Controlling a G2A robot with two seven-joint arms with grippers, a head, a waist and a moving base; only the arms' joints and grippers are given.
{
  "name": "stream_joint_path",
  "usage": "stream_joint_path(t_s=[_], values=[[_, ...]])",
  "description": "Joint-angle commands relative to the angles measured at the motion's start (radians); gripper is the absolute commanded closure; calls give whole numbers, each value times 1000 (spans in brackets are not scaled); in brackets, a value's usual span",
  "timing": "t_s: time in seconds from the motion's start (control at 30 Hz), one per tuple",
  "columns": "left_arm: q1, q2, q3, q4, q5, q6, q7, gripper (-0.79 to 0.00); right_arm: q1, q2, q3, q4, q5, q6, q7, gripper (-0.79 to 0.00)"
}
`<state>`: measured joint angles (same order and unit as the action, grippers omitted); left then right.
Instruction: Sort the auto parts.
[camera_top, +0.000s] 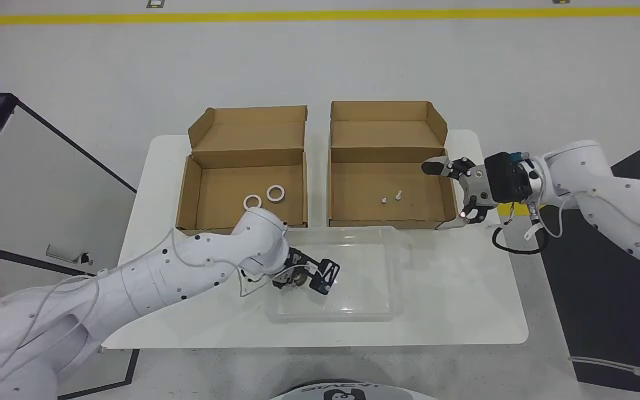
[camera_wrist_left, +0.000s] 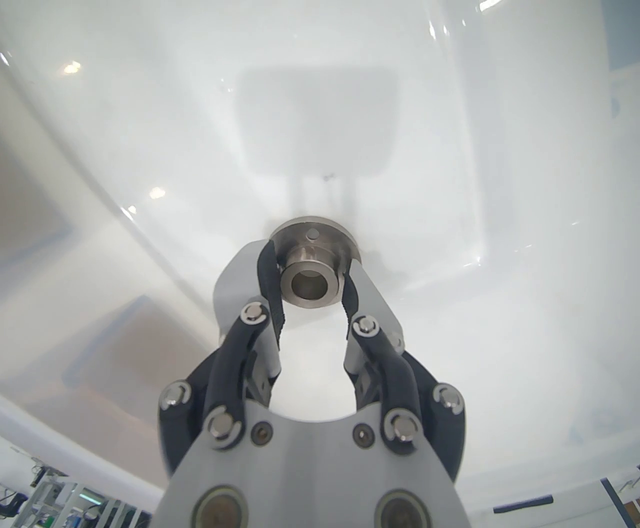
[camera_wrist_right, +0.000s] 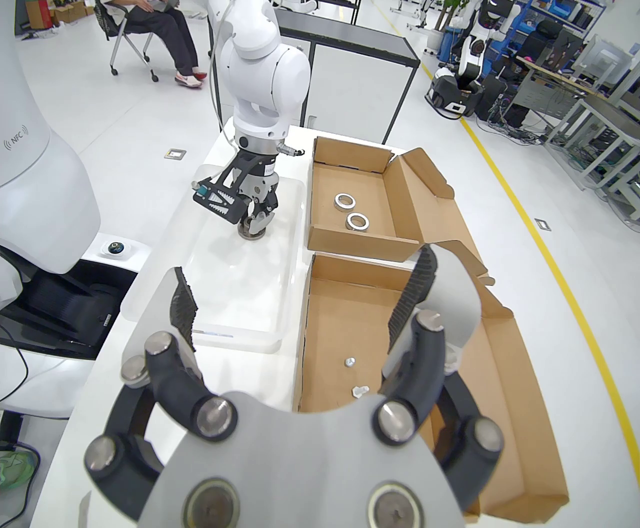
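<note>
- My left claw (camera_wrist_left: 309, 265) is closing on the bushing (camera_wrist_left: 312, 234), pads beside the narrow collar, flange facing away from me.
- The bushing is low inside the tray (camera_top: 372, 302), at the tray's 9 o'clock end. I can't tell if the flange touches the floor.
- It looks like solid metal: stiff, heavy for its size, smooth, so probably slippery. No crush risk, so I can squeeze firmly.
- The collar is the best hold. The flange is wide and thin and sits just beyond the pads, so it should stop the bushing sliding out that way.
- The grip will be out near the fingertips with little pad overlap, so a fast swing could twist the bushing.
- My right claw (camera_wrist_right: 300, 270) is wide open and empty over the 3 o'clock wall of the right box (camera_top: 360, 208), well apart from the left claw.
- The left box (camera_top: 215, 205) at my 12 holds two rings (camera_top: 253, 202). The right box at about 2 holds two bolts (camera_top: 382, 199).
- Edges in the way are the tray's 12 o'clock wall, then the box front wall just beside it. I'd lift above both first.
- The box floors have plenty of bare room. The flaps stand up on the 12 o'clock side only.
- The table (camera_top: 480, 300) is open at 3 o'clock of the tray.
</note>
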<state>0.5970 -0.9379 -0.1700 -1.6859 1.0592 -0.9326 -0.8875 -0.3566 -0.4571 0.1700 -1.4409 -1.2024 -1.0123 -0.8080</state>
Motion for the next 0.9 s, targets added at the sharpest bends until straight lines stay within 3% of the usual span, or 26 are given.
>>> stream_joint_path(t_s=[0.0,0.07,0.13,0.53,0.87], values=[[1,-1,0,1,1,0,0,-225,0,0,0,0,0,0,0,-785],[2,-3,0,5,3,1,-1,-160,0,0,0,0,0,0,0,-785],[2,-4,0,7,3,3,-3,0,0,0,0,0,0,0,0,-785],[-26,10,-29,-50,-63,30,-30,0,0,0,0,0,0,0,0,-785],[-28,76,-176,-204,-127,45,53,0,0,0,0,0,0,0,0,-785]])
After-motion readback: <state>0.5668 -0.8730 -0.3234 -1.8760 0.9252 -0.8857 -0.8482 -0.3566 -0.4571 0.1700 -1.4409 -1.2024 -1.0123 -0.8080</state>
